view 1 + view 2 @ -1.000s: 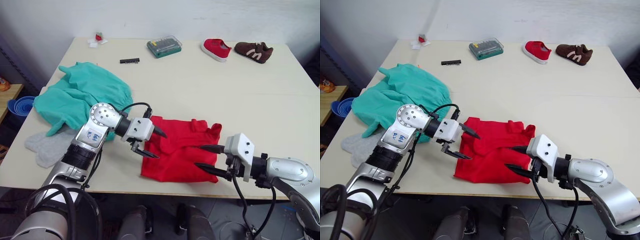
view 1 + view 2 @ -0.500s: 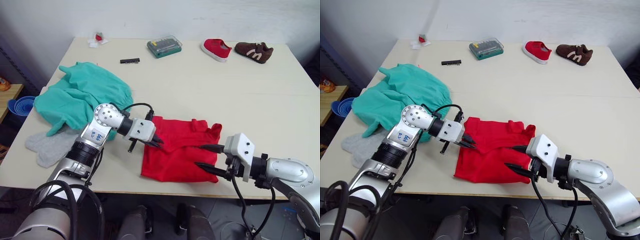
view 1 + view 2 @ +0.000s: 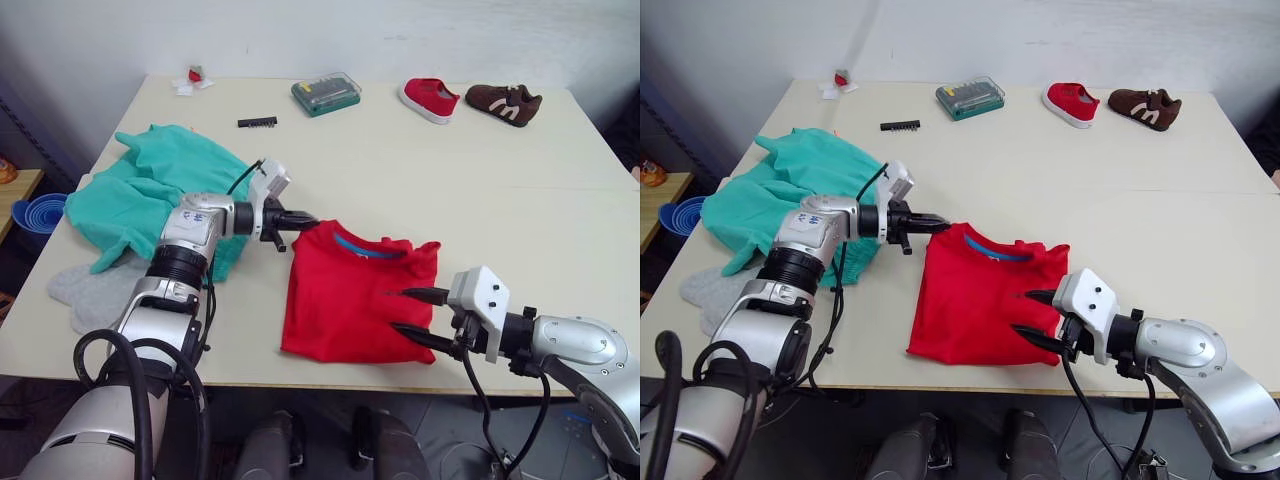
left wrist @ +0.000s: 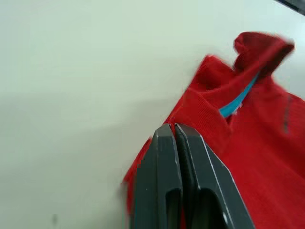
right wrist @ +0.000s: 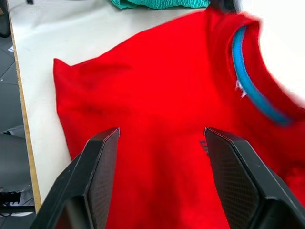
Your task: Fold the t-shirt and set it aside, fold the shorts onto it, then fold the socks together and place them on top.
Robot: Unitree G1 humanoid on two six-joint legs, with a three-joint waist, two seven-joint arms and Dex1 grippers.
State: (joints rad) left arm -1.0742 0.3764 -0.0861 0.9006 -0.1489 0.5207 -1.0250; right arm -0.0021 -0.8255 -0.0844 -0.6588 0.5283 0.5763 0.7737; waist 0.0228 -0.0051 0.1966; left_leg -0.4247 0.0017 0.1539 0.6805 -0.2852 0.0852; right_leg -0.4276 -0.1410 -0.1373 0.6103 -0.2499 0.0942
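while the shirt is being spread, notes per view:
left eye view: t-shirt (image 3: pixel 350 295) flat near table (image 3: pixel 520 190) front edge; shorts (image 3: pixel 160 195) heaped to its left, socks (image 3: pixel 95 290) beside them at the left edge.
right eye view: left gripper (image 3: pixel 932 225) pinching the shirt's upper left shoulder corner; right gripper (image 3: pixel 1035 320) fingers apart over the lower right hem.
left wrist view: fingers (image 4: pixel 190 181) pressed together on red cloth by the blue neckband.
right wrist view: fingers partly open, holding nothing.
risk: pulling with one corner only could drag or bunch the shirt; thin pinch may slip.
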